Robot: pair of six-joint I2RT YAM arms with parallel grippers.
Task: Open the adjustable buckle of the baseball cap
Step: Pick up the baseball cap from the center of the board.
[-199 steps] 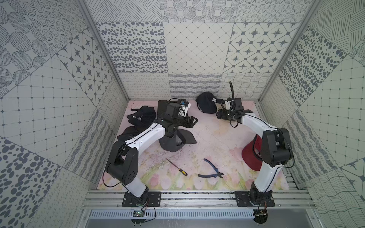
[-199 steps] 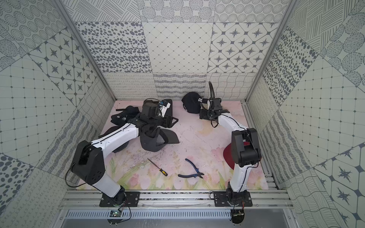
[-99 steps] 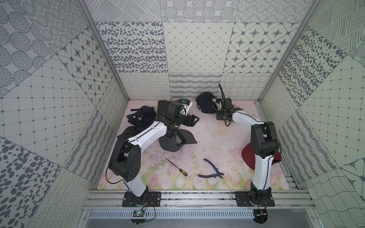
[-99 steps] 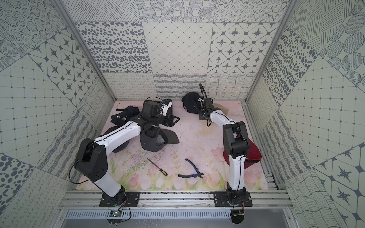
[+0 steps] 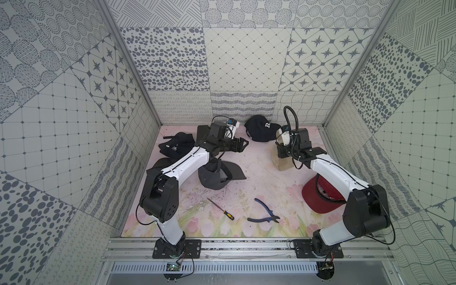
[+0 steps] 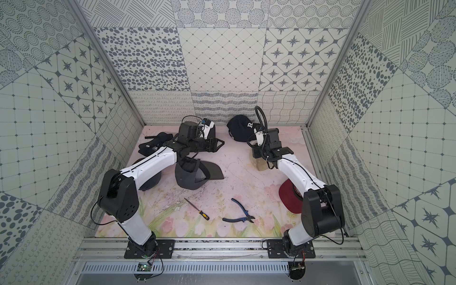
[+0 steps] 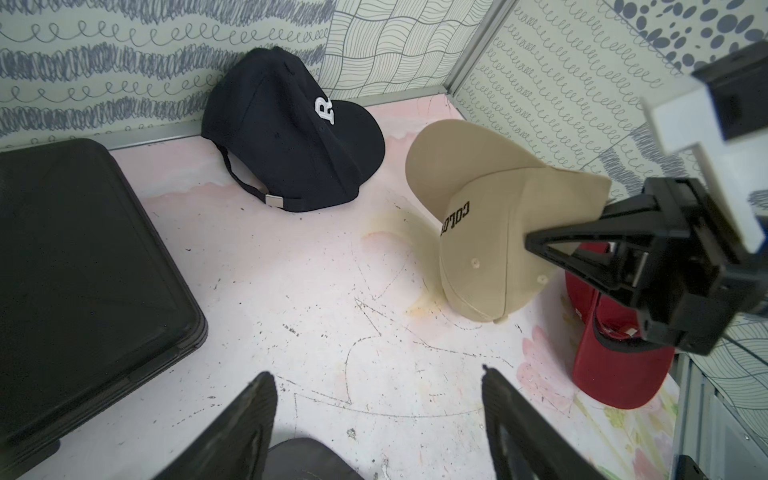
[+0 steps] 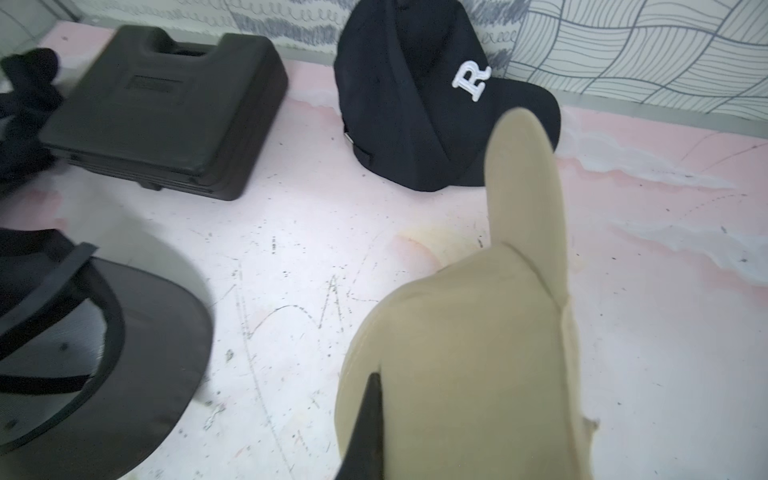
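Observation:
A beige baseball cap [image 7: 490, 232] with dark lettering stands on its side right of centre, brim pointing up toward the back wall. My right gripper [image 7: 532, 245] is shut on the rear of its crown. The right wrist view shows the cap [image 8: 478, 353] filling the near field, with one dark finger [image 8: 370, 415] against the fabric. Its adjustable buckle is hidden. In both top views the cap [image 5: 283, 165] [image 6: 259, 164] peeks out under the right wrist. My left gripper [image 7: 376, 374] [image 5: 243, 144] hangs open over bare floor left of the cap, holding nothing.
A black cap with a white R [image 7: 299, 137] and a silver strap buckle [image 7: 273, 200] sits at the back wall. Around it are a black tool case [image 7: 83, 257], a dark grey cap [image 5: 217, 175], a red cap [image 5: 320, 197], a screwdriver [image 5: 220, 208] and pliers [image 5: 264, 214].
My right gripper was open a second ago and has shut on the beige cap. Its elbow swung in toward the centre and back out right. The left arm barely moved.

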